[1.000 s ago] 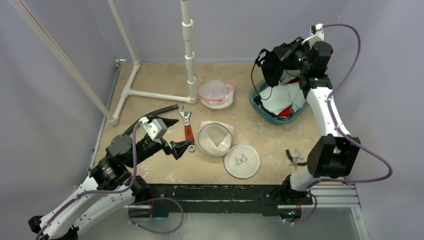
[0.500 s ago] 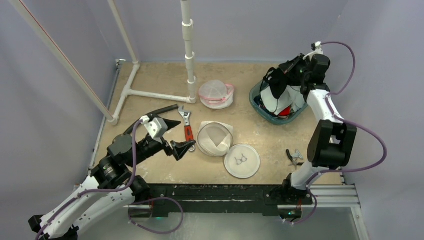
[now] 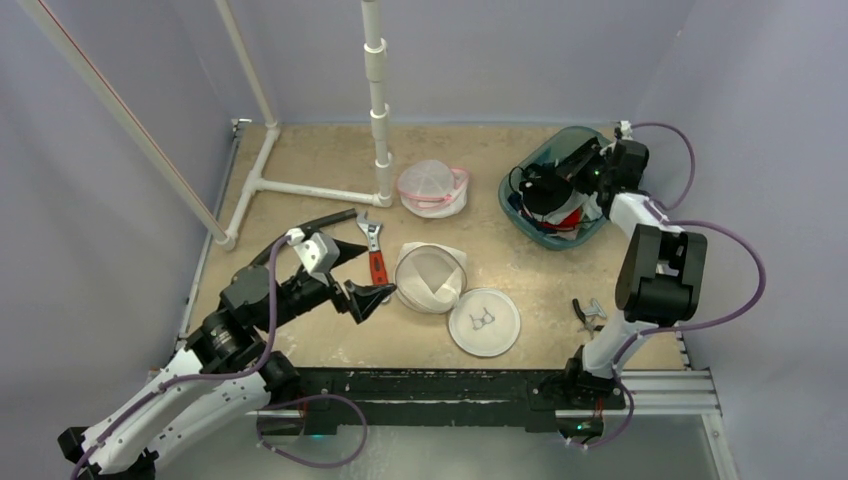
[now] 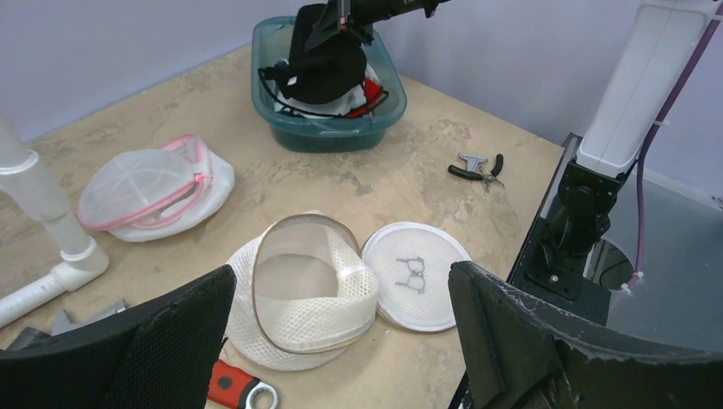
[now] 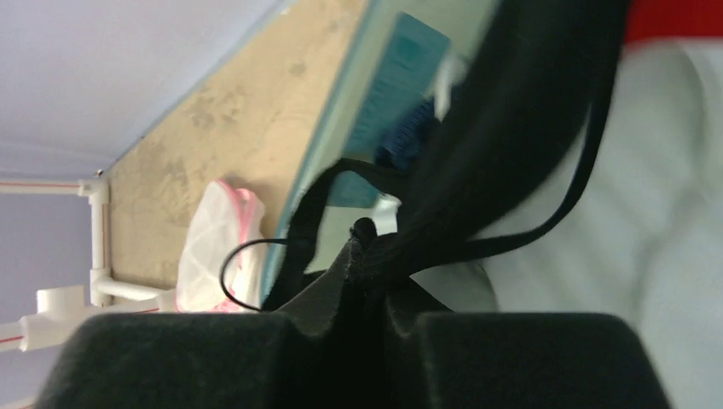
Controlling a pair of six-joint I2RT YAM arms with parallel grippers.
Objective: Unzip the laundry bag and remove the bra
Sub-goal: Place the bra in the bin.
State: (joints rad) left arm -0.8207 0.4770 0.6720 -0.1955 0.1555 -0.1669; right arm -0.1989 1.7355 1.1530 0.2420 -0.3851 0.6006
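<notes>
Tabletop bin (image 3: 541, 239): right end effector (image 5: 362, 252) grips bra (image 4: 328, 66) (black)

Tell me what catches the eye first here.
The right hand, shut on a black bra, hangs it over the teal basin at the far right. In the middle lies the opened white mesh bag, its round lid beside it.

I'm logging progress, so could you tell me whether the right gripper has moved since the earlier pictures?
Yes. The right gripper, shut on the black bra, has come down from well above the teal bin to its mouth.
</notes>
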